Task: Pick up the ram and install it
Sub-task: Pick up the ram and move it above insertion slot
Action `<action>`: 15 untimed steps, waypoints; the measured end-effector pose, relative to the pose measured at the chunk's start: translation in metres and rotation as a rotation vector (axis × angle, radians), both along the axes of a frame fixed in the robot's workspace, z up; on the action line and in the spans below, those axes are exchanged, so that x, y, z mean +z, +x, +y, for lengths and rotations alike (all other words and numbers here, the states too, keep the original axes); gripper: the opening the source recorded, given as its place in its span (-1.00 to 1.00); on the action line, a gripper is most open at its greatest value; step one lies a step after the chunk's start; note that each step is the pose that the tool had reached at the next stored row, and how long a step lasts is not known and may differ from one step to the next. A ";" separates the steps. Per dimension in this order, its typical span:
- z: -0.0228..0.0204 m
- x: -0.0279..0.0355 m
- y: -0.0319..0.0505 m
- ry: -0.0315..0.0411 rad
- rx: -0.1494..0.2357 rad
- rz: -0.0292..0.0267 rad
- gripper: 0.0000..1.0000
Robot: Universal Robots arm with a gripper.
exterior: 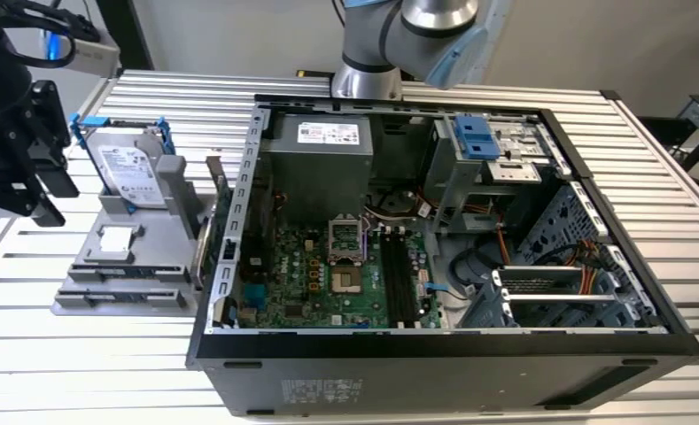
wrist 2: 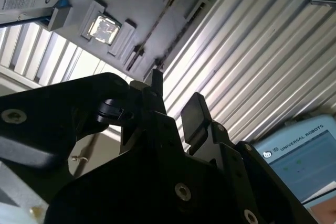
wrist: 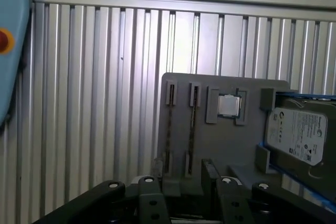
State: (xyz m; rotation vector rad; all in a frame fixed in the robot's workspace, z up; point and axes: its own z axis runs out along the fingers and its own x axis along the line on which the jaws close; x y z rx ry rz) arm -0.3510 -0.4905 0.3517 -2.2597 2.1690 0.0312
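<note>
The ram (wrist: 192, 121) stands on edge in a slot of the grey holder (wrist: 220, 145), a thin dark strip with a second one (wrist: 169, 124) beside it. In the exterior view these strips (exterior: 130, 272) lie at the near end of the holder (exterior: 107, 257), to the left of the open computer case (exterior: 444, 345). My gripper (exterior: 44, 190) hangs at the exterior view's far left, above and beside the holder. Its black fingers (wrist 2: 195, 113) are apart with nothing between them, so the gripper (wrist 2: 176, 95) is open. The first wrist view shows the gripper (wrist: 181, 169) short of the holder's edge.
The holder also carries a hard drive (exterior: 130, 168) in a blue frame and a square processor chip (wrist: 229, 105). Inside the case lie the green motherboard (exterior: 314, 274) and its long black memory slots (exterior: 399, 279). Everything rests on a ribbed metal table (exterior: 77, 354).
</note>
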 end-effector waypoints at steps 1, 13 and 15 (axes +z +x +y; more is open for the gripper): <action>-0.0009 -0.0017 0.0002 0.0000 0.000 0.0002 1.00; -0.0026 -0.0236 0.0011 -0.0006 -0.006 0.0005 1.00; -0.0027 -0.0272 0.0012 -0.0012 -0.008 0.0005 1.00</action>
